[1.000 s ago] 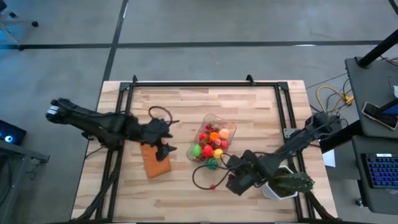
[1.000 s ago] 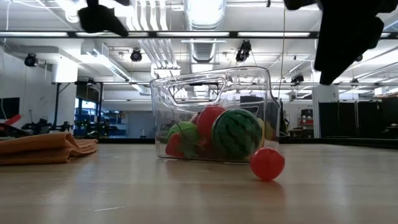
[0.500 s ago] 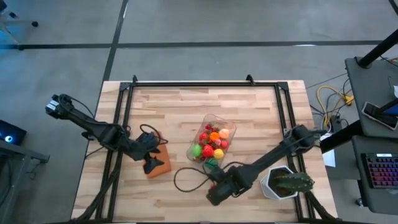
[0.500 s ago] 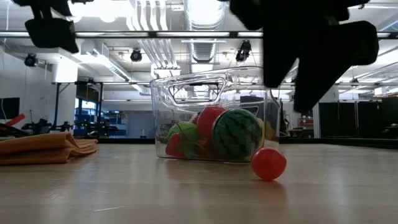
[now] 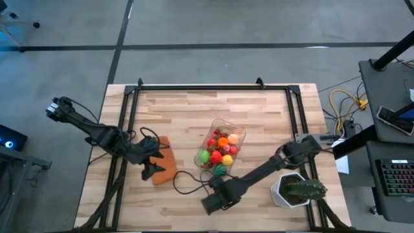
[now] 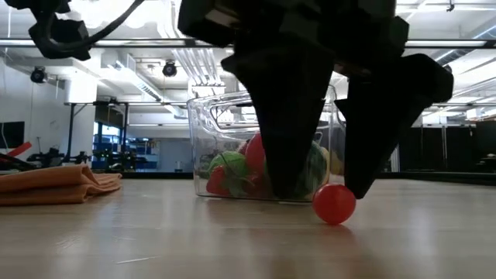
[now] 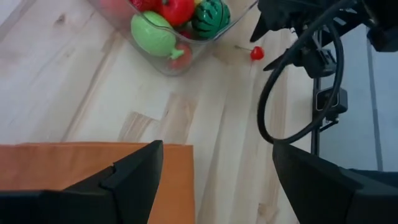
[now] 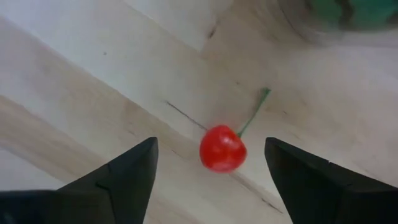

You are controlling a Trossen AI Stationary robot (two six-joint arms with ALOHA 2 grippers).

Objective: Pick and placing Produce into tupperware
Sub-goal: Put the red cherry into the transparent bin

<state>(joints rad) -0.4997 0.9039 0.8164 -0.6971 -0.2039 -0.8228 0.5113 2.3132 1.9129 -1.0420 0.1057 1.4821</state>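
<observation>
My right gripper [image 8: 211,180] hangs low over the wood with both fingers [image 8: 124,177] spread wide, gripping nothing, and a small red cherry [image 8: 222,148] with a thin green stem lies on the table [image 5: 259,123] in the gap ahead of them, untouched; in the low view it sits at lower centre-right [image 6: 334,203], just in front of the tupperware [image 6: 213,116], with my dark fingers looming over it and blocking much of the container from sight. From above, this gripper [image 5: 212,202] shows at lower centre of the frame, below the clear tupperware [image 5: 240,137], which stands near the middle of the table and holds the rest of the produce [image 5: 218,150] (red, orange, yellow and green pieces heaped together, a striped green melon at the end nearest me). A loop of black cable [image 5: 187,183] trails across the boards between my two arms. My left gripper [image 5: 151,165] sits at centre left of the high view, over the folded orange cloth [image 5: 164,167], its fingers [image 7: 134,180] parted and empty; its wrist view looks past the cloth [image 7: 56,165] to the tupperware [image 7: 180,59] and the cherry [image 7: 257,53] beyond. A green plant in a white pot [image 5: 294,189] stands at lower right, close beside my right arm
</observation>
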